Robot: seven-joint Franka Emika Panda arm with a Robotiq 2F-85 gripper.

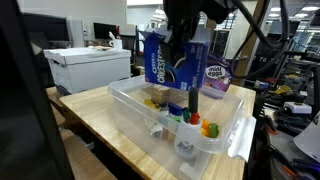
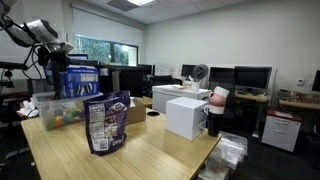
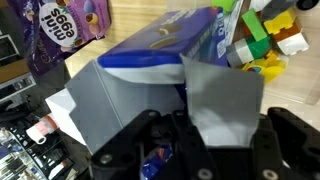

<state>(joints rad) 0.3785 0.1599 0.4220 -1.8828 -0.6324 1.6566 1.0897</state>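
My pincer [image 3: 183,72] is closed tight on the top of the blue box [image 3: 160,45], and both grey pads [image 3: 100,95] press on it. The box hangs upright over the clear bin [image 1: 135,100], which stands on the wooden table [image 1: 95,128]. Coloured blocks [image 1: 197,123] lie in the bin near one end. A purple bag [image 1: 218,72] stands on the table beside the bin.

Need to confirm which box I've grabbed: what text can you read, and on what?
"mini eggs": on the purple bag, also readable in the wrist view.
Blue box held in the end effector: white lettering, "OREO CAKESTERS".
Nothing else is legible.
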